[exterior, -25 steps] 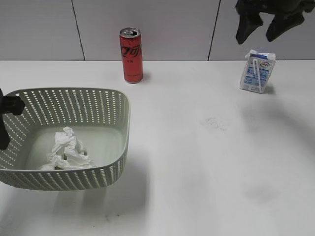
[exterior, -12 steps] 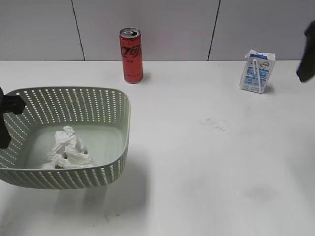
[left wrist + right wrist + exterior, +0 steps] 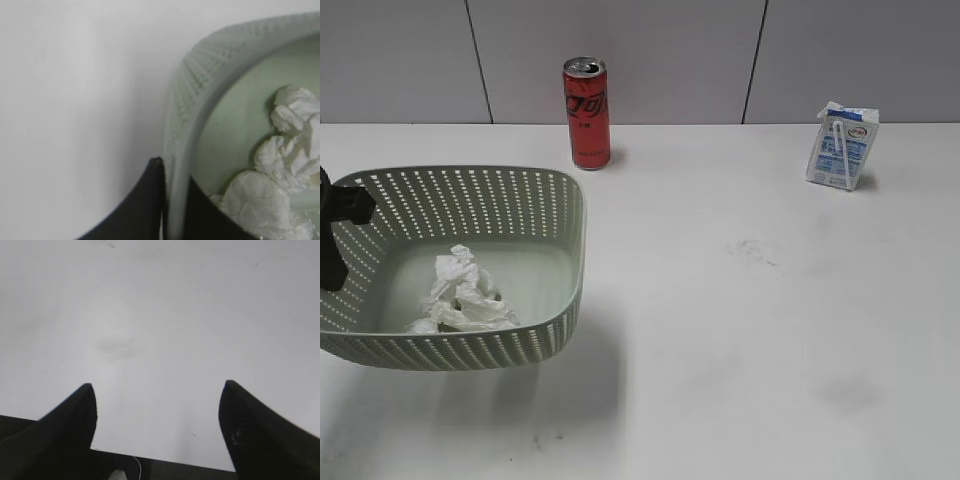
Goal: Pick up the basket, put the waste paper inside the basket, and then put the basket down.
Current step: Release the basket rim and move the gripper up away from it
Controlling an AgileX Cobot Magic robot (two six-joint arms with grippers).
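The left gripper (image 3: pixel 172 200) is clamped on the rim of the basket (image 3: pixel 510 205): in the left wrist view, at the bottom centre of the frame, one dark finger sits outside the wall and the other inside, with the pale green rim pinched between them. The exterior view shows only a dark piece of that gripper (image 3: pixel 335 235) at the left edge, against the basket's left side, so the grip itself is readable only from the wrist camera. The right gripper (image 3: pixel 157 412) appears only in the right wrist view, its two black fingers spread wide apart at the lower corners over the bare white table (image 3: pixel 160 315); the exterior view does not show it.

The basket fills the lower left of the exterior view, with a shadow below it. The waste paper (image 3: pixel 460 300) lies inside on the basket floor, right of the left gripper. In the wrist view the wads (image 3: pixel 280 165) crowd the lower right, just beside the inner finger.
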